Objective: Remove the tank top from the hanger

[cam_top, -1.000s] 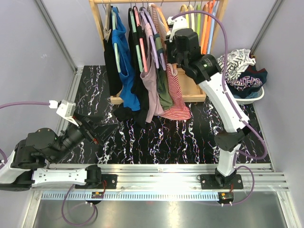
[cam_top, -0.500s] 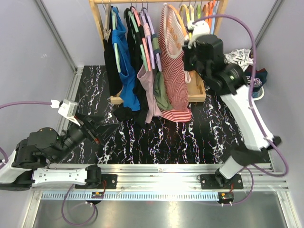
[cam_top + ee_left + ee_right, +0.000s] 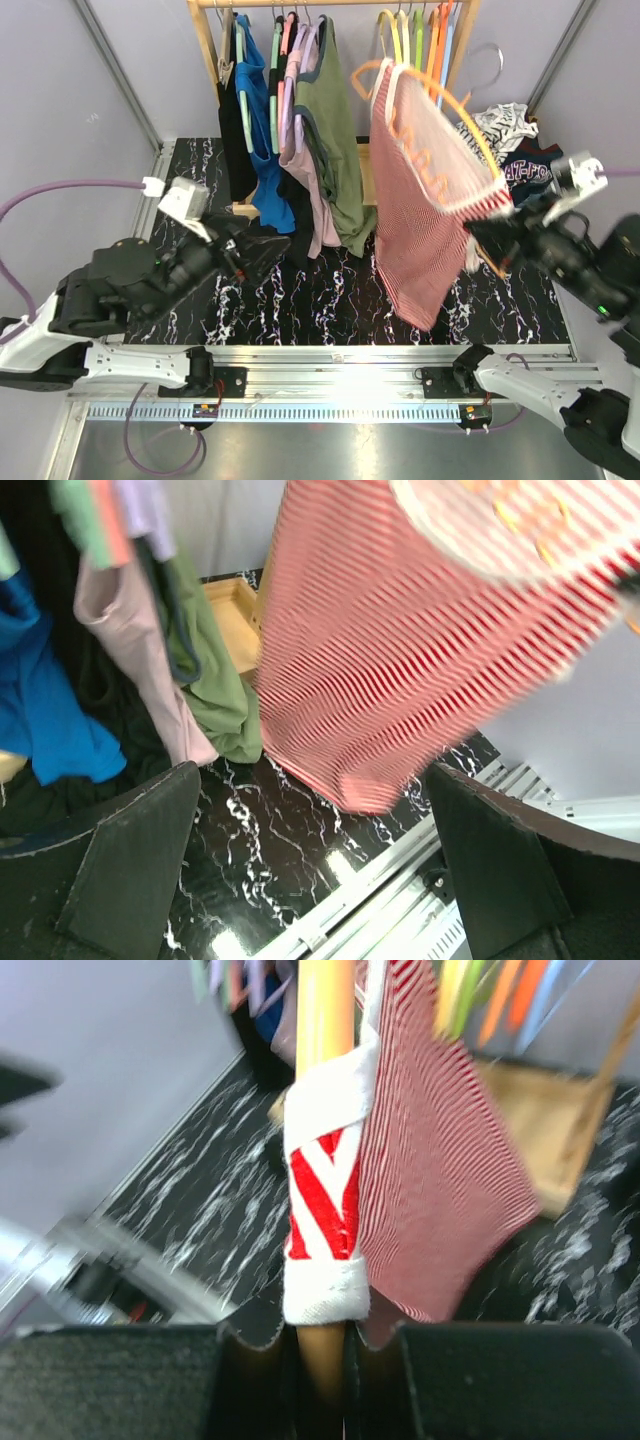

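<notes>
Your right pincer (image 3: 320,1350) was clenched on the orange hanger (image 3: 325,1020), just below a strap of the striped tank top (image 3: 425,215). The top hung from the hanger in the air above the table (image 3: 330,300), apart from the rack (image 3: 205,30). Your left pincer (image 3: 268,246) gaped wide, left of the top and not touching it.

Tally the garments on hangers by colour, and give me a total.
Black garments: 2, one mostly hidden
Blue garment: 1
Pink garment: 1
Olive green garment: 1
Red-striped tank top: 1, on the orange hanger
Total: 6
</notes>
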Tool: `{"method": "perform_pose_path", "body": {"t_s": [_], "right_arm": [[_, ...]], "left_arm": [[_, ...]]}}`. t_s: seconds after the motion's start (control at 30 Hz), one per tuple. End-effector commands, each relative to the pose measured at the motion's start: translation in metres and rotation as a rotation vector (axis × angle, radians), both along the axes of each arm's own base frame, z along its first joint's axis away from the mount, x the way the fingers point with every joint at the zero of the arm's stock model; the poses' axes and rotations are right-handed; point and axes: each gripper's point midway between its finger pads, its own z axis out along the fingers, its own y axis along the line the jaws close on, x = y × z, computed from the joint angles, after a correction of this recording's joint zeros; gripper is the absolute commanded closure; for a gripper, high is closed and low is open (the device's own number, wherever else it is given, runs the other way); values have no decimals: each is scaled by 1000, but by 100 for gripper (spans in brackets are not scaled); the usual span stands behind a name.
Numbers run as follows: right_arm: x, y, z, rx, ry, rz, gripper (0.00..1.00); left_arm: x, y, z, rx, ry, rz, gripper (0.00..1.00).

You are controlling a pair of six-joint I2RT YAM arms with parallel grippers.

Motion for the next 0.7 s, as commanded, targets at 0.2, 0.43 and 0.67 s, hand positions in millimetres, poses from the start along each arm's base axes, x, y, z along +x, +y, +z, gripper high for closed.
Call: {"method": "perform_pose_path", "body": {"t_s": [0.2,0.43,0.67], "right_arm": [[-133,-3,-77,172,488,268,100],[-168,-11,-109,262,650,261,100],[-172,-11,-125,236,679,250,100]], "left_arm": [[12,-97,7,103,-39,-59,1],[24,-157,-35,98,104,-113,1],[27,-184,-65,134,168,-113,9]]}}
